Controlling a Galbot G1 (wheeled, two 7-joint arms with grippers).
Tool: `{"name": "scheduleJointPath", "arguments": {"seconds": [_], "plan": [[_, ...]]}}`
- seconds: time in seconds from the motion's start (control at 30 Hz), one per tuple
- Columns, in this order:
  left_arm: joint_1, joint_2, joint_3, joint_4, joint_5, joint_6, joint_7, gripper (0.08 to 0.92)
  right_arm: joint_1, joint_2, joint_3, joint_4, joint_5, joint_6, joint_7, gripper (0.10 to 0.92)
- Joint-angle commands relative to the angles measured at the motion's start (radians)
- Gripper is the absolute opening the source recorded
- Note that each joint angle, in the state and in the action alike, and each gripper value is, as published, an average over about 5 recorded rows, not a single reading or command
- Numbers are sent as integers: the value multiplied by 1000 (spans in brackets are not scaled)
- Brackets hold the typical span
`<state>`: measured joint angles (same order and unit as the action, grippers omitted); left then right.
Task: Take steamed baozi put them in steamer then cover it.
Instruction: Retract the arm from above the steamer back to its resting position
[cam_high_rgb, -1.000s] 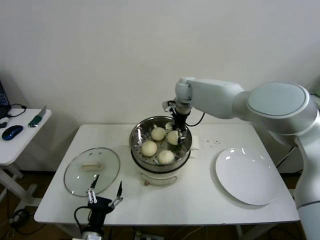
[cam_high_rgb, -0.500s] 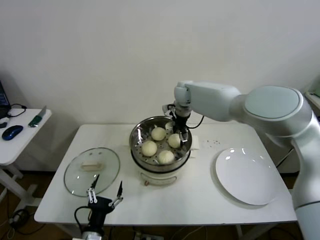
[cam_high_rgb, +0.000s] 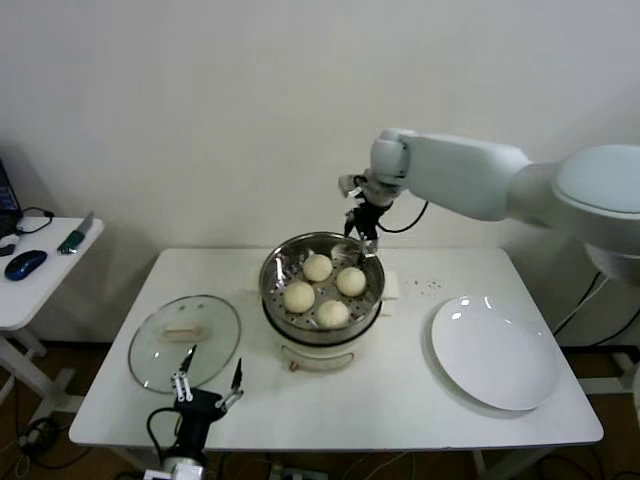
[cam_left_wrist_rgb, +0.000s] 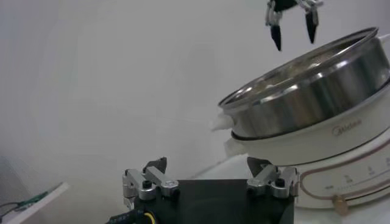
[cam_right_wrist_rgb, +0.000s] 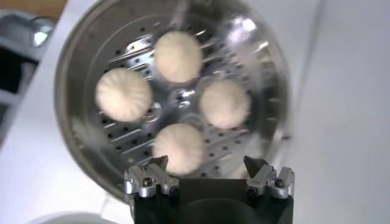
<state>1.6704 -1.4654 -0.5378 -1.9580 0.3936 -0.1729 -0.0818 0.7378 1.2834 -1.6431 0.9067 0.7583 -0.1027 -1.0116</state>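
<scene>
The steamer (cam_high_rgb: 268, 272) stands mid-table, a shiny steel basket on a white pot base. Several cream-white baozi lie on its perforated bottom, among them one (cam_high_rgb: 351, 281) nearest my right gripper. That gripper (cam_high_rgb: 360, 236) hangs open and empty above the steamer's back rim. In the right wrist view its fingertips (cam_right_wrist_rgb: 158, 163) frame the steamer (cam_right_wrist_rgb: 73, 73), with a baozi (cam_right_wrist_rgb: 178, 148) just below. The left gripper (cam_high_rgb: 208, 385) waits open, raised above the table's front left, and in its own view the left gripper (cam_left_wrist_rgb: 208, 162) faces the room's wall, with the steamer off to the right.
A round glass lid (cam_high_rgb: 184, 340) lies flat on the table (cam_high_rgb: 400, 395), left of the steamer. A bare white plate (cam_high_rgb: 495, 350) sits at the right. A small side table (cam_high_rgb: 30, 285) with a mouse stands far left. The wall is close behind.
My right gripper opened, left a baozi in the steamer, then rose up and back out of the basket. The left arm stayed put.
</scene>
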Motion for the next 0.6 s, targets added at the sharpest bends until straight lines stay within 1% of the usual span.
{"name": "scheduleJointPath", "arguments": {"seconds": [0.03, 0.13, 0.23, 0.43, 0.6], "plan": [[-21, 9, -16, 1, 30, 15, -17, 823, -21, -392, 166, 349, 49, 112, 497, 823], [-19, 12, -18, -4, 53, 18, -23, 823, -149, -516, 293, 442, 36, 130, 626, 823], [-17, 12, -21, -9, 79, 25, -32, 823, -317, -614, 483, 512, 24, 149, 733, 823], [-22, 20, -39, -28, 139, 58, -58, 823, -730, -699, 925, 601, -16, 199, 898, 823], [-24, 31, -51, -55, 222, 93, -68, 823, -1030, -746, 1221, 674, -33, 223, 954, 823]]}}
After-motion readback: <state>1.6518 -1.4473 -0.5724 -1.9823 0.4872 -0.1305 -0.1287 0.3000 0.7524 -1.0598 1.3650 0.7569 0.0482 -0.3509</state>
